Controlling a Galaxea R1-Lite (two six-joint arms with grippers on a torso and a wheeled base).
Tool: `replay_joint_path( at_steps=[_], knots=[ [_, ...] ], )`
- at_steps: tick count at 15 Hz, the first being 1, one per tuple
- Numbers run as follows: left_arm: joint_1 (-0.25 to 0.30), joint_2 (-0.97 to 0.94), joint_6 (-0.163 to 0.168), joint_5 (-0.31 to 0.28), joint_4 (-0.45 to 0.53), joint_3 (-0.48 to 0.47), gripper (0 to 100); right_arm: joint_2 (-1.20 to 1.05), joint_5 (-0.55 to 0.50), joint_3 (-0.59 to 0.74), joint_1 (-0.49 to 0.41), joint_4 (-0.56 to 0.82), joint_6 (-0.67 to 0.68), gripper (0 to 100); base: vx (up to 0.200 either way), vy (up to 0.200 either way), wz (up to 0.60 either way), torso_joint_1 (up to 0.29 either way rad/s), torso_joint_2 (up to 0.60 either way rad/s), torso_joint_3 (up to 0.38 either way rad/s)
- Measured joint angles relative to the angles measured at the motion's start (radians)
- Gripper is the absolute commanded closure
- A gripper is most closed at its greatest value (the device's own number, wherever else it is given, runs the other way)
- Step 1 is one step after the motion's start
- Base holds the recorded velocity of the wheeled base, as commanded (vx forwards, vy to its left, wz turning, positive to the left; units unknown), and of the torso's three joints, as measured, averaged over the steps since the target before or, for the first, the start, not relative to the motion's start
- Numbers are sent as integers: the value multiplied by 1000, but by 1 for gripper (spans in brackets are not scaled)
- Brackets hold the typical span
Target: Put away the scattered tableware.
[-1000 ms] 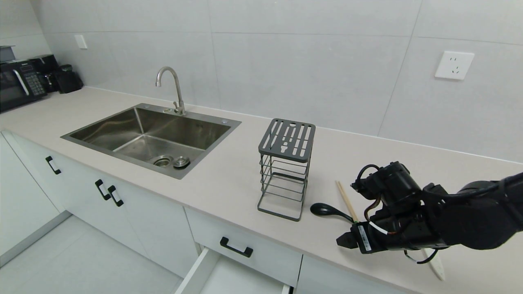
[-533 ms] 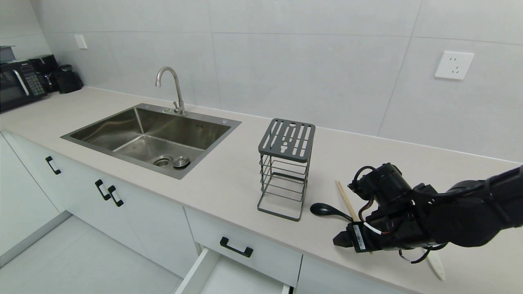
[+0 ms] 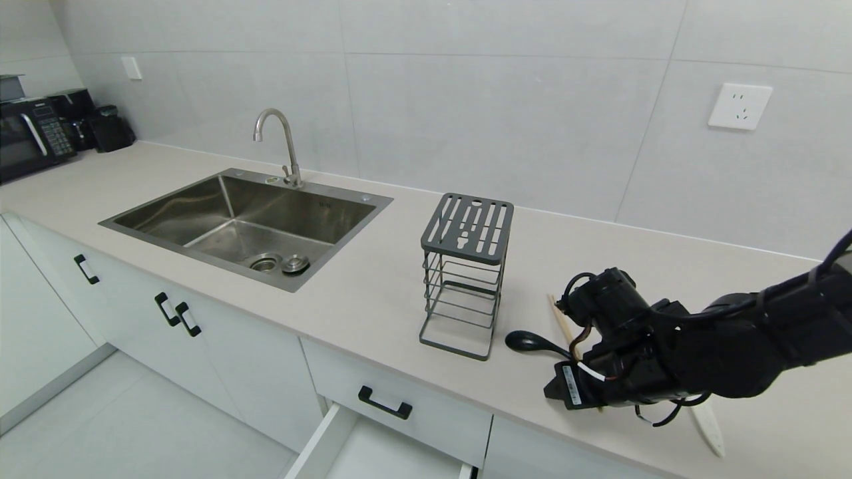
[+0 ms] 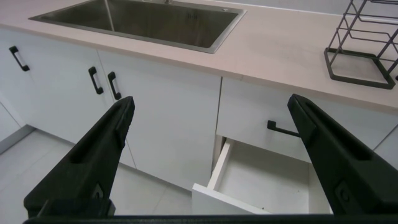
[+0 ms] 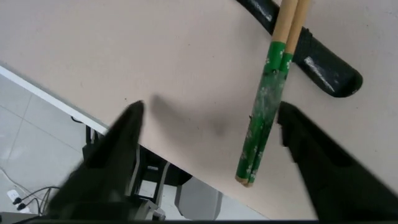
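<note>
A pair of wooden chopsticks [image 3: 561, 319] with green ends [image 5: 266, 118] lies on the counter right of the rack, crossing the handle of a black spoon [image 3: 530, 342] [image 5: 323, 65]. My right gripper [image 3: 558, 392] [image 5: 211, 165] hovers low over the counter's front edge, open, with the chopsticks' green tips between its fingers and nothing held. A white utensil [image 3: 709, 428] lies partly under the right arm. My left gripper [image 4: 211, 155] is open and empty, down in front of the cabinets.
A dark wire utensil rack [image 3: 466, 273] [image 4: 360, 62] stands mid-counter. The steel sink [image 3: 200, 223] with its faucet [image 3: 283, 143] is to the left. An open drawer [image 3: 359, 446] [image 4: 261, 186] sits below the counter. A microwave [image 3: 30, 136] stands far left.
My right arm has shifted a little left and lower over the counter, bringing the gripper closer to the chopsticks and spoon. Nothing on the counter has moved.
</note>
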Motion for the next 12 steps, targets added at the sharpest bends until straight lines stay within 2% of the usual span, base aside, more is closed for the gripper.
replay_joint_path(
  at_steps=[6, 8, 12],
  knots=[
    [-1, 0, 0, 0, 0, 0, 0, 19, -7, -17, -23, 0, 14, 100, 0, 0, 0, 0, 0, 0],
    [0, 0, 0, 0, 0, 0, 0, -1, -43, -11, -38, 0, 14, 100, 0, 0, 0, 0, 0, 0],
    [-1, 0, 0, 0, 0, 0, 0, -87, -48, 12, -53, 0, 13, 100, 0, 0, 0, 0, 0, 0]
  ],
)
